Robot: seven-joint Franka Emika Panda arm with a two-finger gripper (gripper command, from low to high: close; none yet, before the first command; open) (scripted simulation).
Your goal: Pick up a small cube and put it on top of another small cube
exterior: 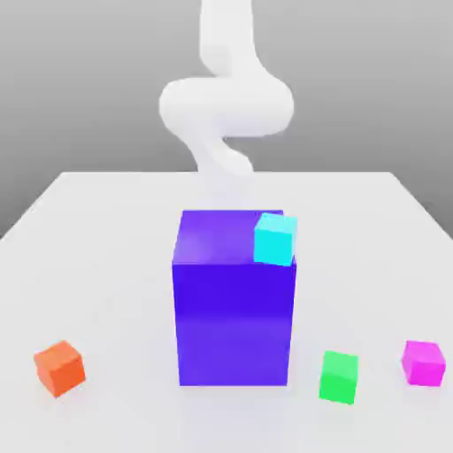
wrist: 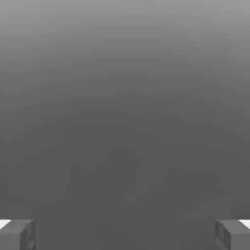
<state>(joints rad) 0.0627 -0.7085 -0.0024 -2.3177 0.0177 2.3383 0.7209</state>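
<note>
Four small cubes show in the exterior view. An orange cube (exterior: 59,367) lies on the table at the front left, a green cube (exterior: 340,376) at the front right, and a magenta cube (exterior: 423,362) further right. A cyan cube (exterior: 275,239) sits at the top right corner of a tall blue-violet block (exterior: 233,310). My white arm (exterior: 226,106) comes down behind that block. In the hand view my gripper (wrist: 125,235) is open, its grey fingertips (wrist: 17,234) far apart with nothing between them, facing plain grey background.
The tall blue-violet block stands mid-table and blocks the space in front of the arm. The white table (exterior: 106,257) stretches to both sides of it, with its side edges slanting outward toward the front.
</note>
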